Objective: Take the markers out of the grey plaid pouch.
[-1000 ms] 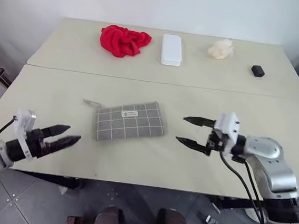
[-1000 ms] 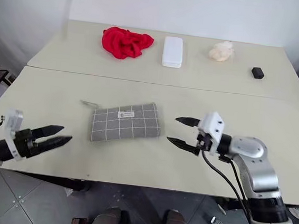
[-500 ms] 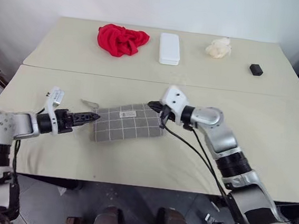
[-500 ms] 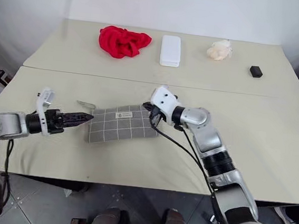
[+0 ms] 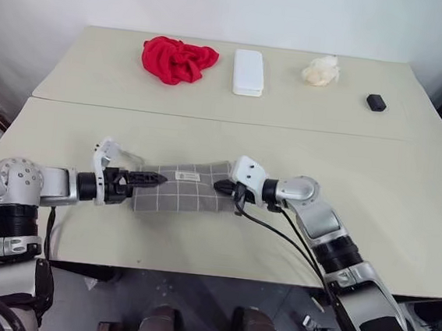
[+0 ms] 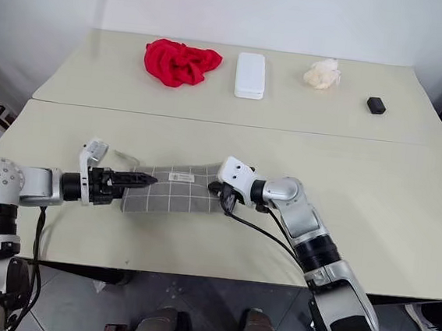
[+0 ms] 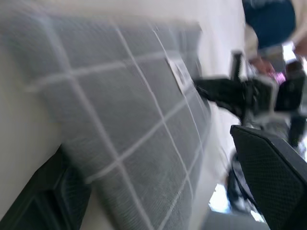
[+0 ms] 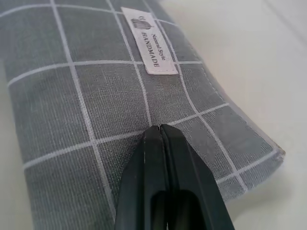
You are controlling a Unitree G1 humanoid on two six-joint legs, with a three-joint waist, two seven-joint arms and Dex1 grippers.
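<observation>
right gripper (image 8: 160,132): fingers pressed flat together with nothing between them, tips resting on the grey cloth of the pouch (image 5: 181,192) near its right end; the wrist view shows the two black fingers meeting in one line on a white grid line, just below the label
left gripper (image 5: 151,180): fingers spread wide, one to each side of the pouch's left end; in its wrist view one finger (image 7: 45,201) lies low against the table beside the cloth and the other stands off on the far side; whether they touch the cloth I cannot tell
pouch: lies flat on the near table (image 5: 403,222), long side running left to right, between the two grippers; grey with white grid lines; zip closed as far as can be seen; no marker visible
label (image 8: 149,40): small white strip sewn on the pouch's upper face, with dark print
cord (image 6: 125,157): thin pale loop on the table at the pouch's left end, just behind the left gripper
far table (image 5: 98,64): butts against the near one along a straight seam
red cloth (image 5: 178,58): crumpled, far table, left
white case (image 5: 248,72): oblong, beside the red cloth on its right
pale wad (image 5: 321,70): crumpled, right of the case
black block (image 5: 376,102): small, furthest right, well apart from the wad
</observation>
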